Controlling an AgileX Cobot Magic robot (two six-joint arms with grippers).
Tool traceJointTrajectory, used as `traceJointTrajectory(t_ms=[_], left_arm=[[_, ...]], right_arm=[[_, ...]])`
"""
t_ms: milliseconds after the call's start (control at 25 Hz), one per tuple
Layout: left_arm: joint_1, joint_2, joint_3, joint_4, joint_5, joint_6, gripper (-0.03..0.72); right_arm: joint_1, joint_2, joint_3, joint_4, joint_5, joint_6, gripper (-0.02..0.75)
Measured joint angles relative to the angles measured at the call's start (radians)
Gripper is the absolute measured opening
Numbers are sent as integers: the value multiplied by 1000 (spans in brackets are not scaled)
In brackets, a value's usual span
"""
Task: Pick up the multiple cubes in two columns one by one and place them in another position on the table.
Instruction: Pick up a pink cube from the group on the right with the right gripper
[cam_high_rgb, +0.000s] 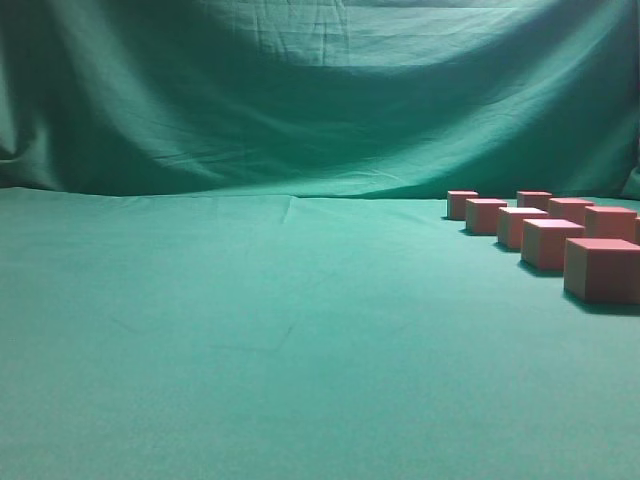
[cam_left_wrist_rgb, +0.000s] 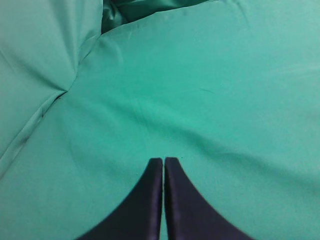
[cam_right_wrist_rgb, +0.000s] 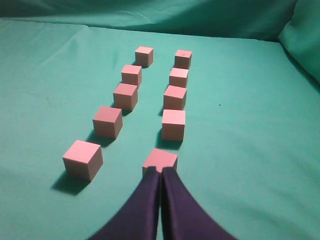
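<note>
Here, ten cubes (cam_right_wrist_rgb: 116, 121) in two columns of five on the teal table (cam_right_wrist_rgb: 45, 90) in the right wrist view, all upright and apart from one another, pinkish on top with darker sides. Left column running from the farthest cube (cam_right_wrist_rgb: 144, 55) down through three more to the nearest left cube (cam_right_wrist_rgb: 82, 158), fanning outward toward the camera – right column straighter, from its far cube (cam_right_wrist_rgb: 183, 58) down to the nearest right cube (cam_right_wrist_rgb: 160, 161). Right gripper (cam_right_wrist_rgb: 160, 172) low in that view, dark fingers (cam_right_wrist_rgb: 145, 210) pressed together with only a thin seam between, tips just at the near edge of the nearest right cube; touching it or only overlapping in the view – cannot tell. Nothing pinched. In the exterior view, looking along the table from above object height, same cubes (cam_high_rgb: 545, 242) bunched at the far right, receding toward the draped green backdrop (cam_high_rgb: 300, 90), the closest one (cam_high_rgb: 603, 270) partly cut by the frame edge, some of the back row hidden behind the front row. Wide stretch of wrinkled cloth (cam_high_rgb: 250, 340) over the left and middle, neither arm visible there. In the left wrist view, left gripper (cam_left_wrist_rgb: 163, 161) likewise closed on itself, black fingers (cam_left_wrist_rgb: 145, 200) meeting along a narrow line, empty, hanging over bare green cloth (cam_left_wrist_rgb: 210, 100) near a fold where the cloth rises at the left (cam_left_wrist_rgb: 40, 65)
</note>
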Motion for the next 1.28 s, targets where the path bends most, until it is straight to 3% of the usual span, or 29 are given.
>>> traceJointTrajectory(t_ms=[960,1280], left_arm=[[0,0,0,0,0,0,0],[0,0,0,0,0,0,0]], right_arm=[[0,0,0,0,-9,0,0],[0,0,0,128,-352,31,0]])
